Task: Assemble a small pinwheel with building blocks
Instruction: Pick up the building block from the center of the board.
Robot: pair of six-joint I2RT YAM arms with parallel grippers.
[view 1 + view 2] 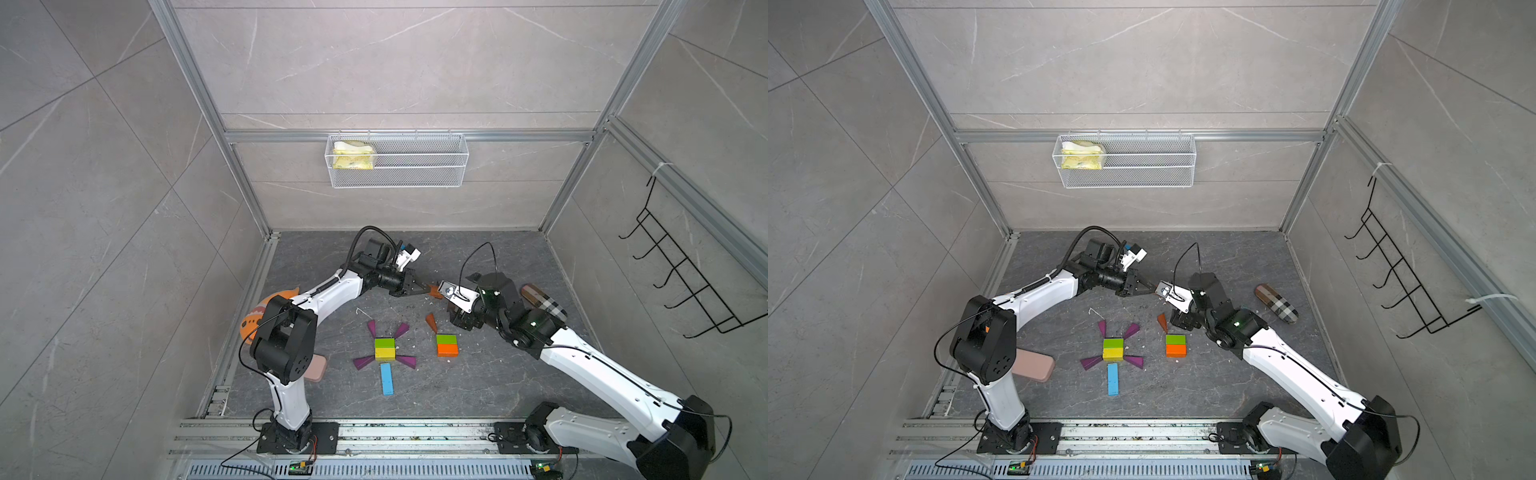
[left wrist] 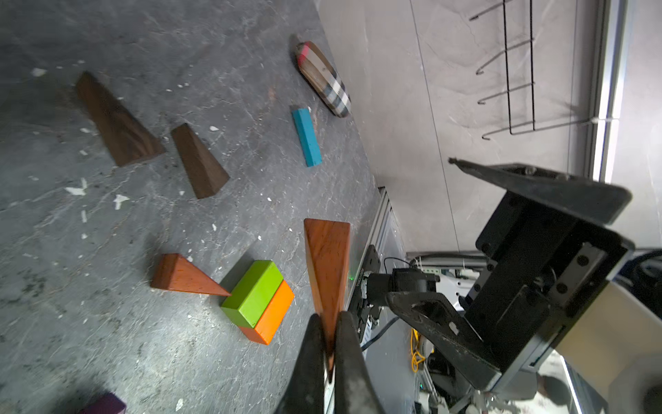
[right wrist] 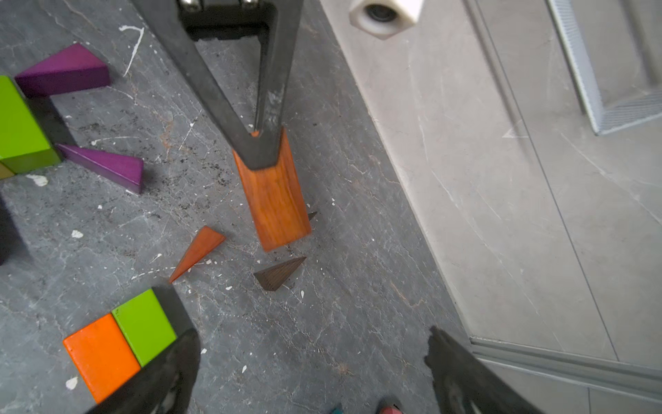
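My left gripper (image 2: 327,319) is shut on the thin end of an orange-brown wedge (image 2: 327,265) and holds it above the table at the back middle (image 1: 428,289). Just beside it, my right gripper (image 3: 310,337) stands open with nothing between its fingers, also seen in a top view (image 1: 448,305). In both top views a green and yellow brick pair (image 1: 385,348) lies with purple wedges (image 1: 402,330) at its corners and a blue bar (image 1: 387,379) below it. A green and orange brick pair (image 1: 447,345) and another orange wedge (image 1: 431,322) lie to the right.
Two brown wedges (image 2: 118,122) and a second blue bar (image 2: 306,138) lie behind the right arm. A plaid pouch (image 1: 544,301) is at the right, an orange plush fish (image 1: 259,316) and a pink case (image 1: 318,368) at the left. A wire basket (image 1: 397,160) hangs on the back wall.
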